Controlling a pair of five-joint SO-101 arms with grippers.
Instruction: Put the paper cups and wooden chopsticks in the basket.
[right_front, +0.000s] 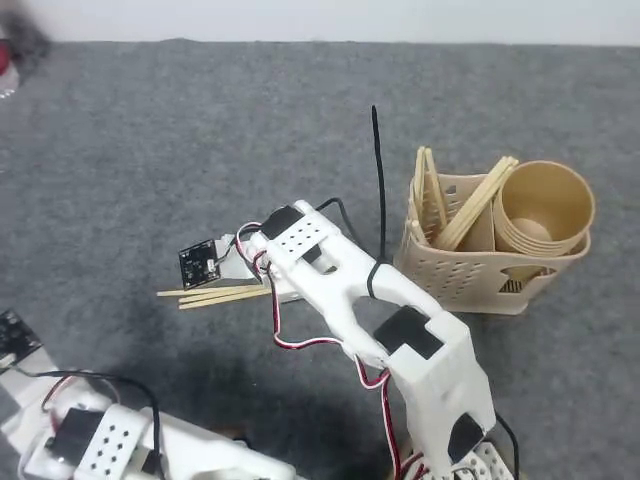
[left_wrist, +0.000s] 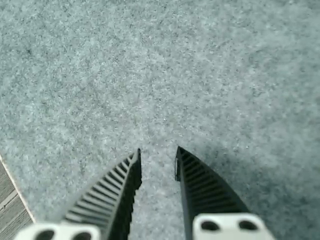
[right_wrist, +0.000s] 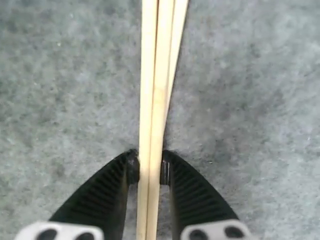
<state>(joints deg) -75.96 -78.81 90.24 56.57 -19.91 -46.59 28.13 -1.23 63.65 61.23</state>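
Observation:
A bundle of wooden chopsticks (right_wrist: 156, 75) lies flat on the grey carpet, left of the basket (right_front: 470, 275). My right gripper (right_wrist: 149, 167) is shut on the bundle, with one finger pressed against each side. From above, these chopsticks (right_front: 205, 294) stick out leftward from under the right arm's wrist (right_front: 295, 240). The beige slotted basket holds stacked paper cups (right_front: 545, 210) and several more chopsticks (right_front: 472, 205) leaning upright. My left gripper (left_wrist: 157, 160) hangs open over bare carpet, holding nothing.
A thin black cable (right_front: 378, 170) rises just left of the basket. The left arm's white body (right_front: 100, 440) sits at the near left corner. A wooden floor edge (left_wrist: 10, 200) shows beside the carpet. Open carpet stretches across the far and left parts.

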